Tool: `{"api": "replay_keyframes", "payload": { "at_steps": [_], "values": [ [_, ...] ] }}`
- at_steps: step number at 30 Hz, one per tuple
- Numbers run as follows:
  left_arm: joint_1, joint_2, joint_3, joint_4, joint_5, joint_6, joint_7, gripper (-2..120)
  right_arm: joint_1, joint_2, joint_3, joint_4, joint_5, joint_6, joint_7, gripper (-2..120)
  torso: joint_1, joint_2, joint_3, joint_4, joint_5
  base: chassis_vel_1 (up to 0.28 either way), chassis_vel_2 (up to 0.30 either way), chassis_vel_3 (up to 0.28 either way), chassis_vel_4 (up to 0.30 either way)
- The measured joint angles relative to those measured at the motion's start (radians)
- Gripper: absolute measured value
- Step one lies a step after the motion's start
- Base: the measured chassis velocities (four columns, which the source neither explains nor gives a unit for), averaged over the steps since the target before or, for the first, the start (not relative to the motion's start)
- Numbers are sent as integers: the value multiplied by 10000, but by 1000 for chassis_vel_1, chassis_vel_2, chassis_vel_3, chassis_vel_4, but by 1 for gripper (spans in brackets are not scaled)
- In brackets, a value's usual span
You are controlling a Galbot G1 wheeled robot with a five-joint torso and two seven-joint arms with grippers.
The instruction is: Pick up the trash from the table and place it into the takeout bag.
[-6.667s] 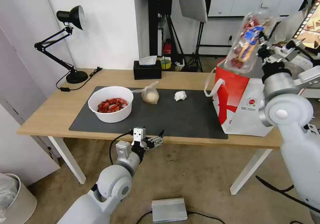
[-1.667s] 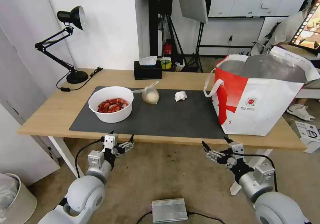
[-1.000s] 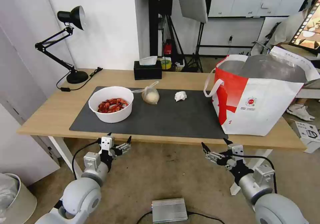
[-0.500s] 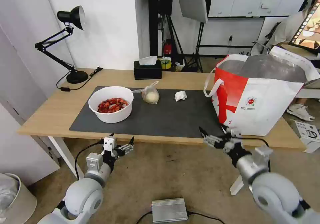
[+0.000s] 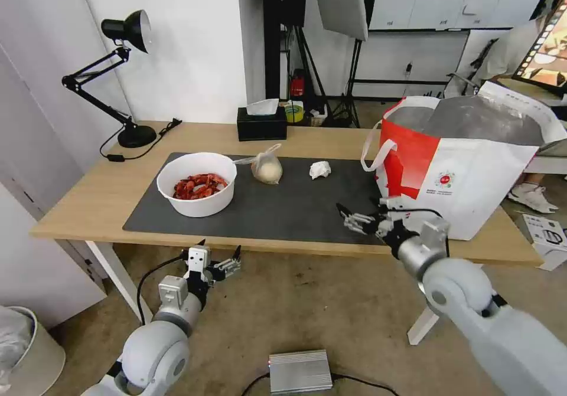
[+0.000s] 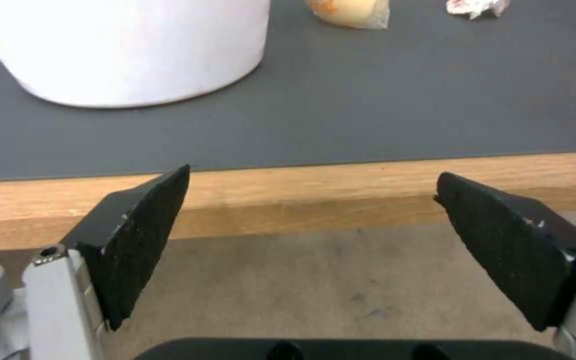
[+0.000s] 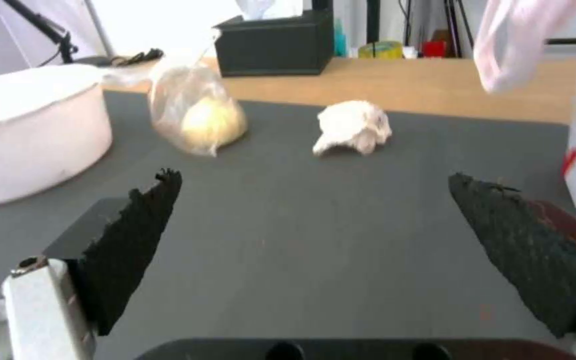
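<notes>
A long light-wood table [image 5: 88, 198] carries a dark grey mat [image 5: 295, 207]. On it lie a round white bowl of red shells [image 5: 196, 183], a knotted clear bag [image 5: 267, 166] and a crumpled white tissue [image 5: 319, 169]. The foil-lined takeout bag [image 5: 466, 174] stands upright at the table's right end. The right gripper [image 5: 361, 219] hovers over the mat, fingers spread wide, empty. The left gripper [image 5: 220, 256] hangs below the table edge, likewise wide and empty.
</notes>
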Motion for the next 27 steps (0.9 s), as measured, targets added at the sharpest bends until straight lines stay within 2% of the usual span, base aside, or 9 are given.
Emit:
{"api": "replay_keyframes", "payload": {
  "at_steps": [2,6,7,13,18,21,27],
  "values": [
    [21,-12,-34,-5,10,0,-7,100,412,31,-244,-235,70,-14,32,100,0,0,0,0,0,0,0,0,0],
    [284,-97,-236,-44,116,-43,-15,100,2449,423,-1625,-1492,357,-204,555,100,0,0,0,-1,-2,0,0,0,0],
    [284,-97,-236,-44,116,-43,-15,100,2449,423,-1625,-1492,357,-204,555,100,0,0,0,-1,-2,0,0,0,0],
    [404,-200,-267,23,227,-161,-18,100,4472,1349,-2973,-2963,423,-700,1765,100,0,0,0,1,-2,0,0,0,0],
    [438,-240,-277,114,256,-190,-17,100,5293,1922,-3407,-3833,450,-1001,2207,100,1,-1,0,1,-4,0,0,0,0],
    [468,-276,-278,163,284,-205,-16,100,6005,2565,-3783,-4734,517,-1354,2607,100,0,0,0,3,-3,0,0,0,0],
    [476,-313,-251,183,308,-218,-15,100,6598,3067,-4116,-5582,534,-1631,2927,100,0,-1,0,2,-2,0,0,0,0]
  ]
}}
